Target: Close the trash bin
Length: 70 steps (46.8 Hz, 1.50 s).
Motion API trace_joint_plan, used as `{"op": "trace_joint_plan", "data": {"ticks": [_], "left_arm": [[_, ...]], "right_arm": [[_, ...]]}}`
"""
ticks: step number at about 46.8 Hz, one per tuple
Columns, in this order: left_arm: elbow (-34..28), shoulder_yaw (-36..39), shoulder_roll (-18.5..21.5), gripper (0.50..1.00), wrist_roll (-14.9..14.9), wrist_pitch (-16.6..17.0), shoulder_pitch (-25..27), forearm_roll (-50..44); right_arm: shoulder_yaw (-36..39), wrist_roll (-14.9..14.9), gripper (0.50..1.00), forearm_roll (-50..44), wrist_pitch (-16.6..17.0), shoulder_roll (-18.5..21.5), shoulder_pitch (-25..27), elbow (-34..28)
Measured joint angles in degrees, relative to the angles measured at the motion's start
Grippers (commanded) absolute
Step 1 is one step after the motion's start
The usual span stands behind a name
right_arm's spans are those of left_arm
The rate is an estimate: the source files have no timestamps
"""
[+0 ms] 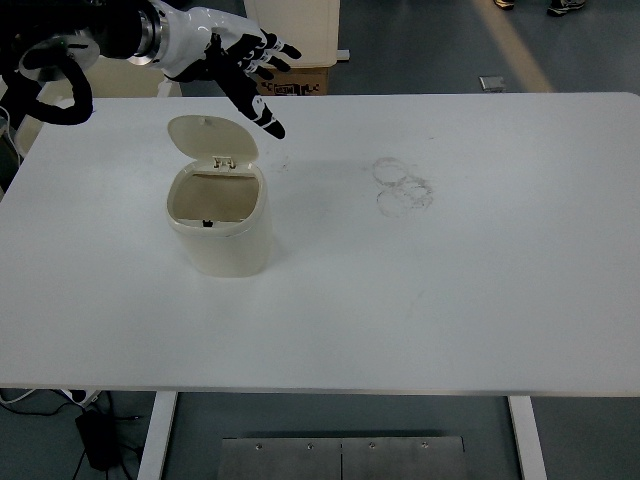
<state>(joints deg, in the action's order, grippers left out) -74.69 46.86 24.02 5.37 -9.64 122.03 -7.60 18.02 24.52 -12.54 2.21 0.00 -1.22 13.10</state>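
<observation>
Head view: bin (220, 222) open, lid (211, 138) tipped up behind. Left hand (232, 62) above lid, fingers spread wide, empty, no contact. Closing not yet begun.

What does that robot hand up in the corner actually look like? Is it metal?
The left hand has a white shell over the back and five slim jointed fingers, white-segmented with black tips. A silver ring joins it to a black arm, and a thick black cable loops beside it. The material cannot be told.
</observation>
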Motion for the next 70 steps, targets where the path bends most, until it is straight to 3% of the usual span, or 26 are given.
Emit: {"op": "trace_joint_plan", "data": {"ticks": [33, 60, 70], "left_arm": [[-0.9, 11.0, -0.7, 1.0, 0.0, -3.2, 3.8, 4.0], [-5.0, 14.0, -0.7, 1.0, 0.0, -3.7, 5.3, 4.0], [-5.7, 14.0, -0.7, 1.0, 0.0, -6.0, 5.6, 4.0]], "right_arm": [[0.0, 0.0, 0.991, -0.1, 0.0, 0.0, -0.3, 0.0], [0.0, 0.0, 0.991, -0.1, 0.0, 0.0, -0.3, 0.0], [0.0, 0.0, 0.991, -0.1, 0.0, 0.0, -0.3, 0.0]]}}
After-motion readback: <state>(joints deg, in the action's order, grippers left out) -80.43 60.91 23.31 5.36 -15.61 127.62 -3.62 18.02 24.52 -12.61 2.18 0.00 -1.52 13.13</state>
